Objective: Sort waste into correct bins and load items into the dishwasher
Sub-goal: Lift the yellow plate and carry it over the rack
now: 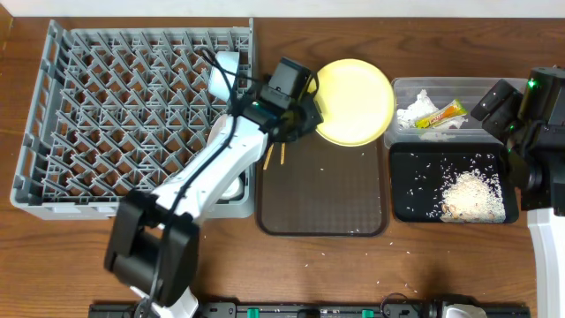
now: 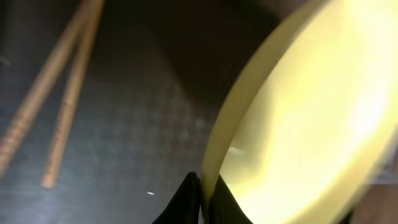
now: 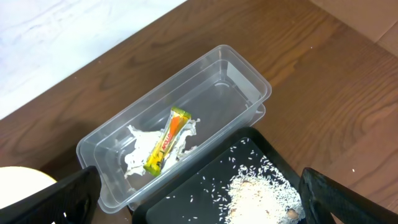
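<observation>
My left gripper [image 1: 306, 117] is shut on the left rim of the round yellow plate [image 1: 355, 102], which is tilted over the brown serving tray's far end. In the left wrist view the black fingers [image 2: 189, 199] pinch the plate's edge [image 2: 249, 87]. The wooden chopsticks [image 2: 62, 106] lie on the tray beside it. The clear tub [image 3: 242, 81] holds the yellow-orange wrapper [image 3: 166, 142] and the white tissue [image 3: 138, 154]. Rice [image 3: 261, 196] is piled in the black tray [image 3: 205, 199]. My right gripper [image 3: 202, 202] hangs open above both bins. The grey dish rack [image 1: 115, 106] holds a white cup [image 1: 225, 69].
The brown serving tray [image 1: 322, 190] lies between the rack and the bins, with stray rice grains on it and on the wooden table [image 1: 406, 261] in front. My left arm crosses the rack's right edge. A white object [image 1: 233, 187] shows under that arm.
</observation>
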